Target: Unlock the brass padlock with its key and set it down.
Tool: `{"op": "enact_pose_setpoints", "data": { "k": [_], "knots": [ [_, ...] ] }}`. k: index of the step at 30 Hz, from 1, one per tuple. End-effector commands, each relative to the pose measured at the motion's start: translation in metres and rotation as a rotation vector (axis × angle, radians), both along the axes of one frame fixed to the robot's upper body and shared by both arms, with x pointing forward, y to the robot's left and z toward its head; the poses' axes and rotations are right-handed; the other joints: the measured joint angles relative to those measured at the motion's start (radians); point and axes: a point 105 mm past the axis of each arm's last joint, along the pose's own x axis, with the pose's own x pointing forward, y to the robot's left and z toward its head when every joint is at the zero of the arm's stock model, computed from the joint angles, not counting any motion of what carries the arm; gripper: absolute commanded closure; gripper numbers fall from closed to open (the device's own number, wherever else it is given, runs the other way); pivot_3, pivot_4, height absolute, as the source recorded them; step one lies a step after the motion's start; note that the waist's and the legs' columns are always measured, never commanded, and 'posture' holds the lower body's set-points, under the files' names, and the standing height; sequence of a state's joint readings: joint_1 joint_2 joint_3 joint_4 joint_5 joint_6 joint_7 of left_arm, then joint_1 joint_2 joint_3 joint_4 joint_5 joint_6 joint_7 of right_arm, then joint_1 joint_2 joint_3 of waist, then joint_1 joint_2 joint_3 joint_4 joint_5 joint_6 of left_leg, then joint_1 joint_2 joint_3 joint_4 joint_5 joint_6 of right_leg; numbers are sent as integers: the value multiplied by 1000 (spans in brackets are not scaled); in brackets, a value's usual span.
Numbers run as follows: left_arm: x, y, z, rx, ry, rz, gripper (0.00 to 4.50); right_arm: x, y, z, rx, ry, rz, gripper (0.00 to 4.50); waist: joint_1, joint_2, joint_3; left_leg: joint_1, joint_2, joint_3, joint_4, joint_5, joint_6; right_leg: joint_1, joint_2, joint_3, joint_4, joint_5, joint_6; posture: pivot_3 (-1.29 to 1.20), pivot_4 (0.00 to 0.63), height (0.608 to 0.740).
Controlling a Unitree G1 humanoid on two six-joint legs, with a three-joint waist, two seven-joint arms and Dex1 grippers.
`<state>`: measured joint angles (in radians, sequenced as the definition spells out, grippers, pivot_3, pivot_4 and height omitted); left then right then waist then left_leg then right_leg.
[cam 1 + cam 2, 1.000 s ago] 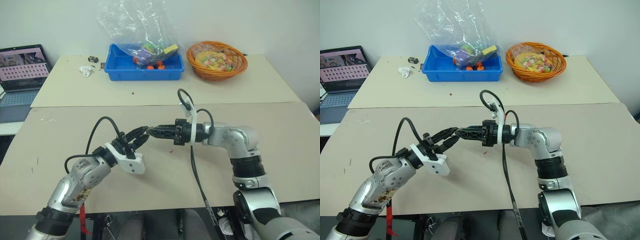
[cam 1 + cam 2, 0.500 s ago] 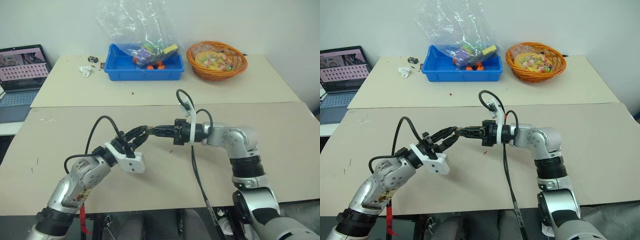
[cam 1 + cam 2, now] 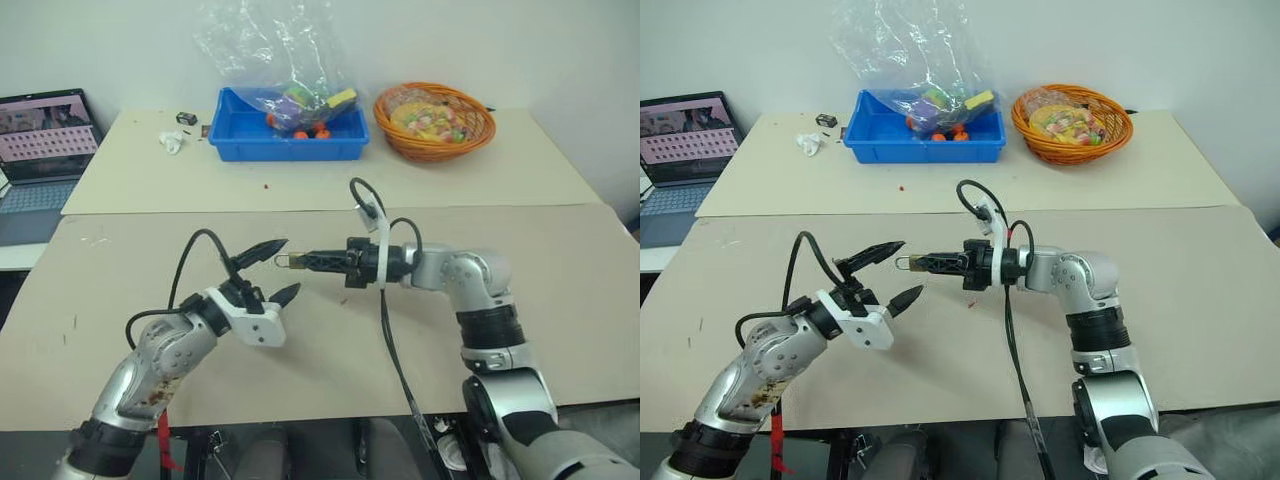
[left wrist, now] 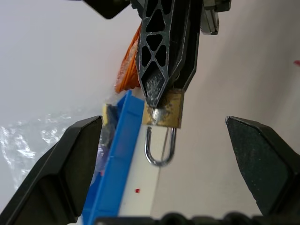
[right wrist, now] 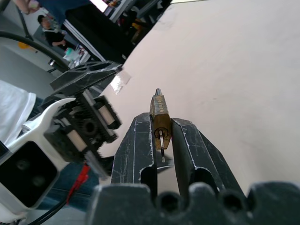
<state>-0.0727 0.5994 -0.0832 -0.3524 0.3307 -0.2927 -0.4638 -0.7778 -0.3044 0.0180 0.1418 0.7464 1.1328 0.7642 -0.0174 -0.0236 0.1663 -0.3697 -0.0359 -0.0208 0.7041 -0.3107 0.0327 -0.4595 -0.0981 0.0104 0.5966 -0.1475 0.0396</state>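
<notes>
Spreading wide, the left claw (image 3: 276, 270) has its two fingers well apart, one raised and one low, with nothing between them; it sits just to the left of the lock and does not touch it. To its right, the right claw (image 3: 296, 262) is clamped on the brass padlock (image 4: 162, 115), pinching the flat faces of the body between its fingertips, held in the air above the surface (image 3: 330, 350).

The padlock looks light, rigid and smooth-sided metal, so I judge it could twist or slip out of a pinch that is loose. The body is the sound place to hold, as now; the thin shackle is too slight for a steady grip.

Its long axis runs in line with the right claw, roughly level. The shackle (image 4: 159, 149) points away from the right claw towards the open left one, and looks seated in the body at both legs. At the opposite end, between the right claw's fingers, a thin silvery piece that I take for the key (image 5: 161, 143) sticks out of the keyhole end.
</notes>
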Motion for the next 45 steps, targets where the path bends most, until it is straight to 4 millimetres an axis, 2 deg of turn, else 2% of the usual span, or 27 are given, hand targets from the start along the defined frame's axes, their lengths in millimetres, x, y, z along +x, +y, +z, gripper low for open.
{"op": "enact_pose_setpoints", "data": {
  "k": [1,3,6,9,13,18,19,32,45],
  "knots": [
    [-11,0,20,-222,144,-52,0,7,-10,21,23,-96,-11,4368,0,0,0,0,0,0,0,0,0,0,0,0,0,0,0,0,150,728],
    [-17,-3,21,-263,211,-97,0,8,-12,21,11,-111,-11,4368,-1,0,0,0,0,0,0,0,0,0,0,0,0,0,0,0,150,728],
    [-16,-3,20,-362,341,-89,0,4,-15,23,-2,-143,22,4368,0,0,0,0,0,0,0,0,0,0,1,0,0,0,0,0,150,728],
    [-16,-5,21,-478,485,-120,723,-4,-14,23,-14,-165,63,4368,0,0,0,0,0,0,1,0,0,1,1,1,0,0,0,0,150,728],
    [-14,-6,18,-565,635,-123,2240,-8,-13,22,-14,-171,77,4368,-1,0,0,0,0,0,1,0,0,1,2,1,0,0,0,0,150,728],
    [-8,-6,20,-575,666,-107,4218,-14,-11,23,-12,-183,100,4368,0,0,0,0,0,0,1,0,0,1,2,1,0,0,0,0,150,728],
    [-8,-6,19,-575,672,-109,4436,-15,-11,23,-13,-184,101,4368,0,0,0,0,0,0,1,0,0,1,2,1,-1,0,0,0,150,728],
    [-7,-10,23,-579,660,-115,4436,-28,-13,16,-31,-191,144,4368,2,0,0,0,0,0,1,0,-1,1,2,1,-1,0,0,0,150,728],
    [-6,-11,23,-576,654,-112,4436,-43,-3,21,-28,-223,204,4368,3,0,0,0,0,0,1,0,-1,1,2,1,-1,0,0,0,150,728]
  ]
}}
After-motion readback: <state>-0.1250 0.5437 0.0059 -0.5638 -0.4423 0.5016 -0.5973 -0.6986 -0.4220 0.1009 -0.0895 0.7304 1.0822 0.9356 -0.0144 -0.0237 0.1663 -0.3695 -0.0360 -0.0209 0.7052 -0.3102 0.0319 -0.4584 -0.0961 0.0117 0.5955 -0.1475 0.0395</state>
